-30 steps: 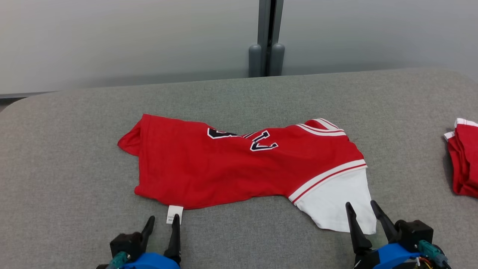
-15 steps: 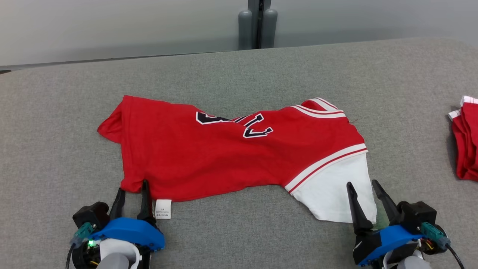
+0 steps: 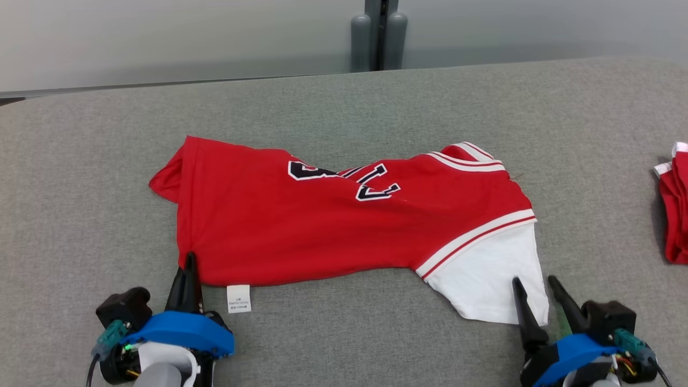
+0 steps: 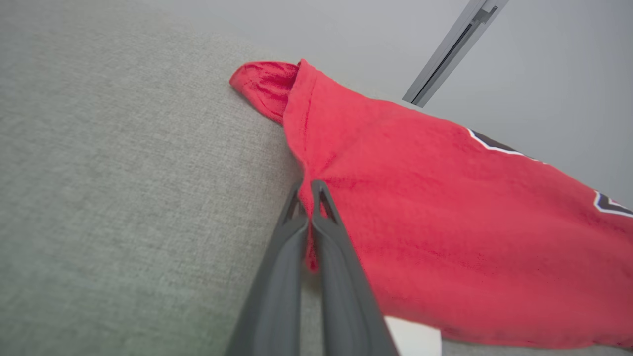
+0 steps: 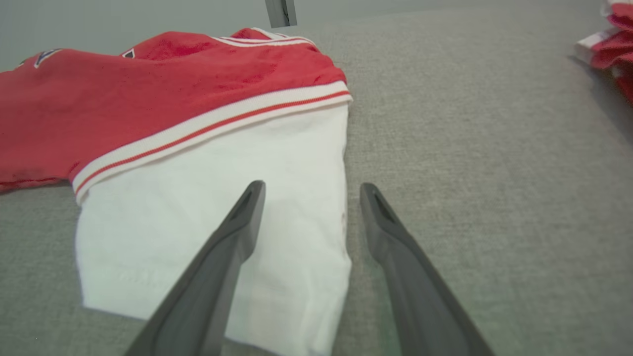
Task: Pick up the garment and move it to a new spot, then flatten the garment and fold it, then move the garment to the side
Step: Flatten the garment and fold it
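The garment (image 3: pixel 333 226) lies rumpled mid-way across the counter (image 3: pixel 344 102). Expect light, limp knit that drapes and bunches. Left pincer (image 3: pixel 188 260) is clenched on its near-left hem corner. Right pincer (image 3: pixel 533 280) stands released, straddling the near-right edge of the white sleeve (image 5: pixel 173 198) — take hold there.

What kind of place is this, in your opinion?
Probably an office-like test room, not a home: a wide grey fabric-covered table, a pale partition wall with a metal post behind it, and a pile of red garments set aside at the right.
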`<state>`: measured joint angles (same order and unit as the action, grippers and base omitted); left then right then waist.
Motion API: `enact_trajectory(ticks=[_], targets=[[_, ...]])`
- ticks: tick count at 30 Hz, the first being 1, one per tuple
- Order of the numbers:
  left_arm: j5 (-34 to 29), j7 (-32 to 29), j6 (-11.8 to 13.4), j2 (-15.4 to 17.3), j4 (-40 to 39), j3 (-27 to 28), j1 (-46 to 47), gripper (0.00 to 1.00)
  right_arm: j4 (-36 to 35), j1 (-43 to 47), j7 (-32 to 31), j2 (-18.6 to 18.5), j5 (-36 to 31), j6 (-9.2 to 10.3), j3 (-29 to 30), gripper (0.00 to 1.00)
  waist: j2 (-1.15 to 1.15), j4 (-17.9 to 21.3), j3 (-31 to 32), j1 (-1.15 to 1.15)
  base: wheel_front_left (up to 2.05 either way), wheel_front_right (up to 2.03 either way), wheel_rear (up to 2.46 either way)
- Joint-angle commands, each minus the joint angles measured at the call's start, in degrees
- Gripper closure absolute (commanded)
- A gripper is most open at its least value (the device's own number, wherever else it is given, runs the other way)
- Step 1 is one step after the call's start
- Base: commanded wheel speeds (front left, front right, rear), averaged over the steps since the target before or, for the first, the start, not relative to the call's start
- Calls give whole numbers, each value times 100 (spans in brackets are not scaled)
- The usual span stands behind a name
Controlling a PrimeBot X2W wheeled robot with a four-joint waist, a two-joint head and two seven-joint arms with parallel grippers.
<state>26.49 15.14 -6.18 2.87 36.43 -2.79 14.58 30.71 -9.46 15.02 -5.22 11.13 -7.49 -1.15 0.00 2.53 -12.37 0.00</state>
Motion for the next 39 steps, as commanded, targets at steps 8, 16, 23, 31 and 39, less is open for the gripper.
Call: enact_trajectory(ticks=[8, 16, 23, 31, 39], targets=[[2, 0, -50, 6, -268, -272, -364, 100, 869, 352, -61, -61, -327, -9, -275, 0, 0, -203, 35, 0, 0, 0, 0], [-155, 0, 29, 9, -567, -195, -440, 100, 150, 482, -13, -249, 39, -6, -668, 100, 0, -203, 222, 0, 0, 0, 0], [-554, 6, 15, 11, -1348, 241, -203, 100, -1336, 64, 9, -364, 393, 1, 65, 100, 0, -212, 683, 0, 0, 0, 0], [-1171, 6, -131, 304, -2212, 152, 656, 100, -2556, -937, 8, -687, 903, 1, 451, 100, 0, -351, 1147, 0, 0, 0, 0], [-1019, -494, -132, 1057, -2888, -241, 1824, 100, -3259, -1962, 7, -1477, 1066, 1, 282, 100, 0, -431, 1275, 0, 0, 0, 0]])
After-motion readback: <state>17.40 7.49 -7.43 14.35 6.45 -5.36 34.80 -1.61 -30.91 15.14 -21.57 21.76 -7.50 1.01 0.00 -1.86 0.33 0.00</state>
